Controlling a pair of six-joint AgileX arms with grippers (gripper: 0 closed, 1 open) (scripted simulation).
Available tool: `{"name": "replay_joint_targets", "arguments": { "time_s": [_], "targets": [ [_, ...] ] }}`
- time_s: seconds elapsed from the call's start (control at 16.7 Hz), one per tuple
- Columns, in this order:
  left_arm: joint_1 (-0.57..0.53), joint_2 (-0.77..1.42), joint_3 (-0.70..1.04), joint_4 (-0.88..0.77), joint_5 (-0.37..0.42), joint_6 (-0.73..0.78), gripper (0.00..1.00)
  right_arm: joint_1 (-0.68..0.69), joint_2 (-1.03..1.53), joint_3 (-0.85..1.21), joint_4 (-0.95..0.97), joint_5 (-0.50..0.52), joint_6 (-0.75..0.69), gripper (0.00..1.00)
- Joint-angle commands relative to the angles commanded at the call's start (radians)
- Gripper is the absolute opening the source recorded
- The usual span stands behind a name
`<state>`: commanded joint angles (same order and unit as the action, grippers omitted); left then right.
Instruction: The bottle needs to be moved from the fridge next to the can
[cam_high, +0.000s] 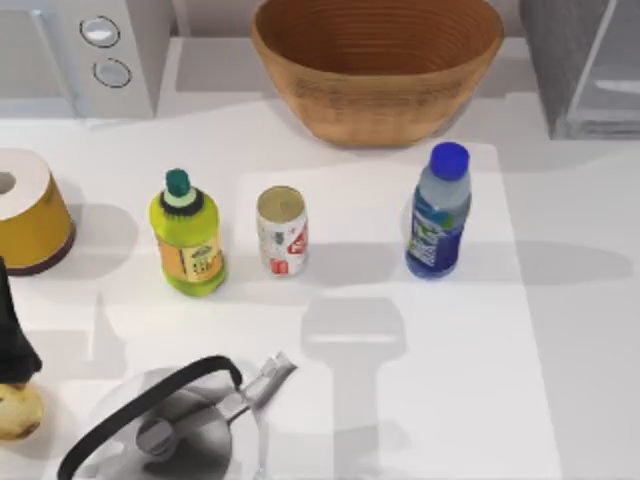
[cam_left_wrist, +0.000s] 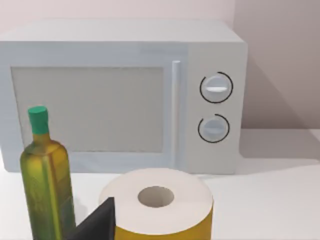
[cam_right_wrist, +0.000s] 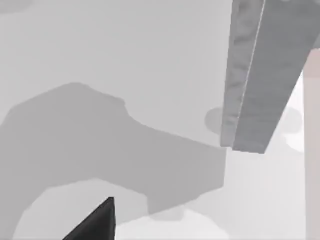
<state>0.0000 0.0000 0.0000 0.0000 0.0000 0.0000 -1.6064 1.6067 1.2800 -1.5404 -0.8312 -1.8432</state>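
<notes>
The clear bottle (cam_high: 438, 212) with a blue cap and blue-and-green label stands upright on the table, with nothing holding it. It is to the right of the can (cam_high: 282, 231), with a bare gap between them. The can is a small upright tin with a gold top and a white-and-red label. The dark grey speckled fridge (cam_high: 590, 70) is at the back right, and its edge (cam_right_wrist: 265, 75) hangs over the table in the right wrist view. My left arm (cam_high: 12, 335) is at the table's left edge. A dark tip of my left gripper (cam_left_wrist: 99, 224) and one of my right gripper (cam_right_wrist: 95, 224) are visible.
A yellow-green bottle (cam_high: 187, 236) stands left of the can. A wicker basket (cam_high: 376, 60) is at the back centre and a microwave (cam_high: 90, 50) at the back left. A yellow cylinder (cam_high: 30, 210) is at the left, a kettle (cam_high: 170, 415) at the front left. An olive bottle (cam_left_wrist: 45, 175) stands before the microwave.
</notes>
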Motion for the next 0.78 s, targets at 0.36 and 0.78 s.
{"name": "replay_joint_targets", "arguments": {
  "time_s": [0.36,0.78],
  "targets": [
    [0.000,0.000,0.000,0.000,0.000,0.000,1.00,-0.204,0.216,0.057,0.049,-0.114,-0.212,1.00],
    [0.000,0.000,0.000,0.000,0.000,0.000,1.00,-0.179,0.217,0.053,0.076,-0.111,-0.177,1.00]
  ]
}}
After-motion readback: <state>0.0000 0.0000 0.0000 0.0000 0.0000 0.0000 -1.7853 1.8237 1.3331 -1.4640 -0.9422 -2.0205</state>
